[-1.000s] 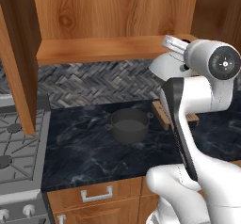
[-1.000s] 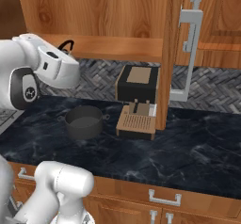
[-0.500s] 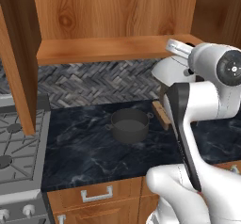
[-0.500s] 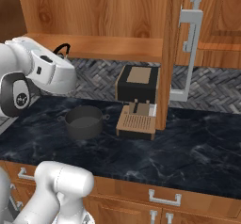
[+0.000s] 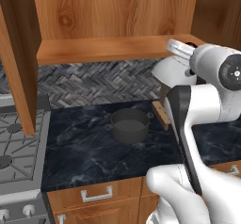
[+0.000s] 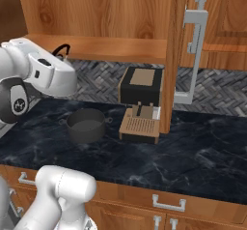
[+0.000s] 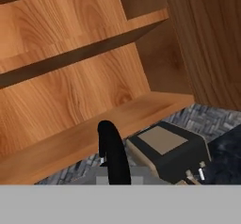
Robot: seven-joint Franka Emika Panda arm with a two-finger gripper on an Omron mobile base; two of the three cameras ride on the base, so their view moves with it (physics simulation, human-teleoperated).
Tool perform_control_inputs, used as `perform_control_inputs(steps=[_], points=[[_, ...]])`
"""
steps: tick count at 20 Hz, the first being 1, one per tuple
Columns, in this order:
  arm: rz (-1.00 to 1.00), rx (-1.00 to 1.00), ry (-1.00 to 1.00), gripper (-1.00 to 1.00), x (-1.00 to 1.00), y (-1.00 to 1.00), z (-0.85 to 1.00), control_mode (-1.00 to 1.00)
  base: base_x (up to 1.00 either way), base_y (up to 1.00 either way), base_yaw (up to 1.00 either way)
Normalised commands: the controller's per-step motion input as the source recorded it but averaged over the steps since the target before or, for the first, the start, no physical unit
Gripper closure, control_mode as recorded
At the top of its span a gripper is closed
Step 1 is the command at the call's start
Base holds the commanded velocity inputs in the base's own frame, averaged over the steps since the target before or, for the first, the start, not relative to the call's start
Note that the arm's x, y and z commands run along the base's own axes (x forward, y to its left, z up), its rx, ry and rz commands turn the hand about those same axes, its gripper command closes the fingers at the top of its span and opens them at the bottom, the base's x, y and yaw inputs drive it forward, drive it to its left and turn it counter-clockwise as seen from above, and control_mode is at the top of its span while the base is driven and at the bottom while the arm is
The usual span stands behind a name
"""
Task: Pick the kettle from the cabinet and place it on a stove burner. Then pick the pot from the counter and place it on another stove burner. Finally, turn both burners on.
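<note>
A thin black arched handle marks the kettle (image 6: 61,50) just in front of the cabinet shelf (image 6: 111,48), behind my white hand. In the hand view the same kettle handle (image 7: 112,152) rises from the bottom middle, and my gripper (image 7: 114,179) is shut on it with the kettle's body mostly hidden below. The dark grey pot (image 5: 129,124) stands empty on the black counter (image 5: 84,148); in the right base view the pot (image 6: 86,124) is below and to the right of my hand. The stove burners (image 5: 13,128) lie under grey grates at the far left.
A black coffee machine (image 6: 141,86) with a wooden drip tray (image 6: 140,127) stands on the counter right of the pot. An open cabinet door (image 6: 176,55) with a grey handle (image 6: 194,45) hangs over it. Another open cabinet door (image 5: 16,58) hangs beside the stove.
My hand and the kettle have drifted left and slightly down in the right base view, away from the shelf. The pot has not moved.
</note>
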Motion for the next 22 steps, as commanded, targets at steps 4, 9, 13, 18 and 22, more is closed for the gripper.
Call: perform_control_inputs(steps=[4, 9, 13, 18, 22], points=[[0.0, 0.0, 0.0, 1.0, 0.0, 0.0, 0.0, 1.0, -0.68, 0.14, -0.01], [0.0, 0.0, 0.0, 1.0, 0.0, 0.0, 0.0, 1.0, -0.68, 0.15, -0.01], [0.0, 0.0, 0.0, 1.0, 0.0, 0.0, 0.0, 1.0, -0.65, 0.28, 0.0], [0.0, 0.0, 0.0, 1.0, 0.0, 0.0, 0.0, 1.0, -0.66, 0.41, -0.01], [0.0, 0.0, 0.0, 1.0, 0.0, 0.0, 0.0, 1.0, -0.52, 0.62, -0.01]])
